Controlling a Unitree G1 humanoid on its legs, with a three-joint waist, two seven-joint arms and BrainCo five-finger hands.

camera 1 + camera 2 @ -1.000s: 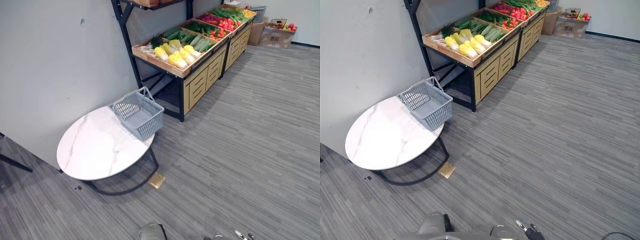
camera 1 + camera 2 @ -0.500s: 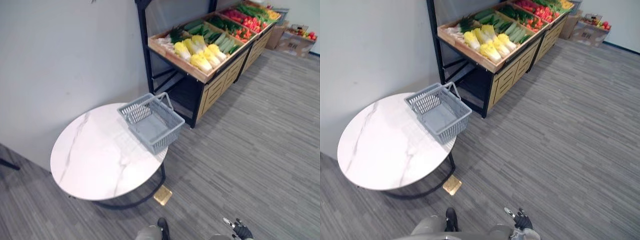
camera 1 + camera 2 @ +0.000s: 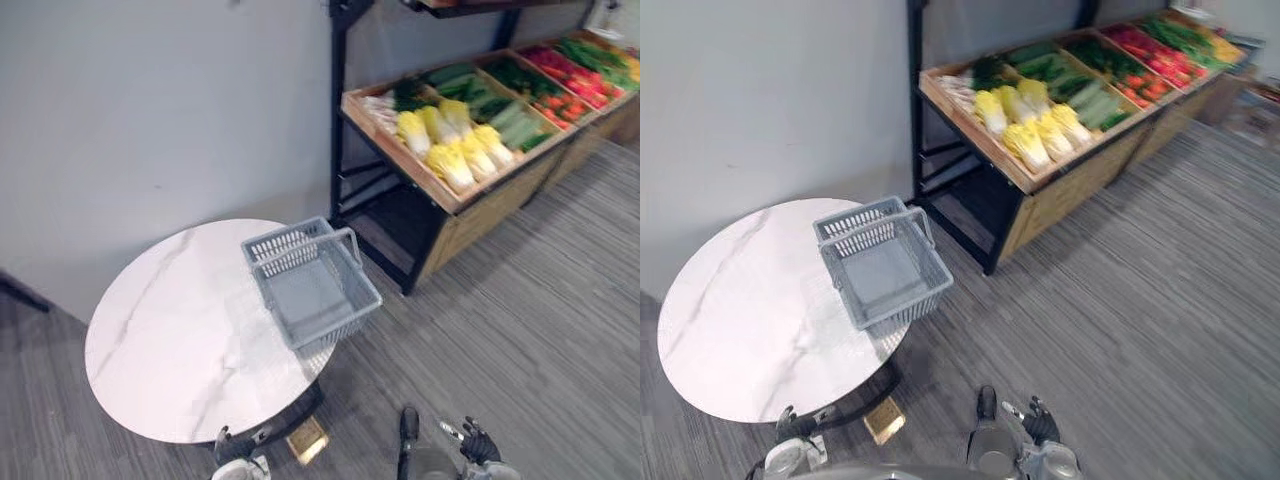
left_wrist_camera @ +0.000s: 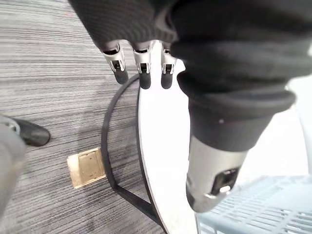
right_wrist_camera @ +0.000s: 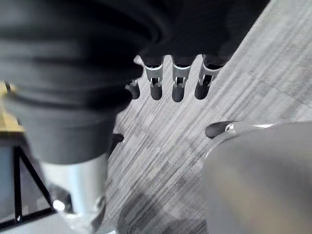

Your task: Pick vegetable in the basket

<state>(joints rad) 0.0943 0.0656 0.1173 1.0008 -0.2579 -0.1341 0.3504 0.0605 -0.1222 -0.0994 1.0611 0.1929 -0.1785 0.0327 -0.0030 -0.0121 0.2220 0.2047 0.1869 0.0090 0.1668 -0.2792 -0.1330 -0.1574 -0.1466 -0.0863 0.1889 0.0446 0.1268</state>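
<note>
An empty grey plastic basket (image 3: 312, 290) stands on the right edge of a round white marble table (image 3: 160, 340), its handle raised. Behind it, a wooden stand holds crates of vegetables: yellow-white cabbages (image 3: 452, 145), green cucumbers (image 3: 1095, 98) and red peppers (image 3: 1145, 72). My left hand (image 3: 236, 450) hangs well above the table's near edge, and its fingers (image 4: 141, 70) are straight and hold nothing. High over the floor, well short of the stand, my right hand (image 3: 470, 442) is relaxed, and its fingers (image 5: 178, 83) are empty.
The stand has a black metal frame (image 3: 338, 110) and wooden drawers (image 3: 1070, 190) below the crates. A grey wall runs behind the table. A brass floor plate (image 3: 305, 440) lies under the table's near edge. Striped grey carpet (image 3: 540, 330) spreads to the right.
The whole picture has shifted, so the camera has moved: the table and basket look nearer and the stand sits further right. My left hand has come into view at the bottom edge.
</note>
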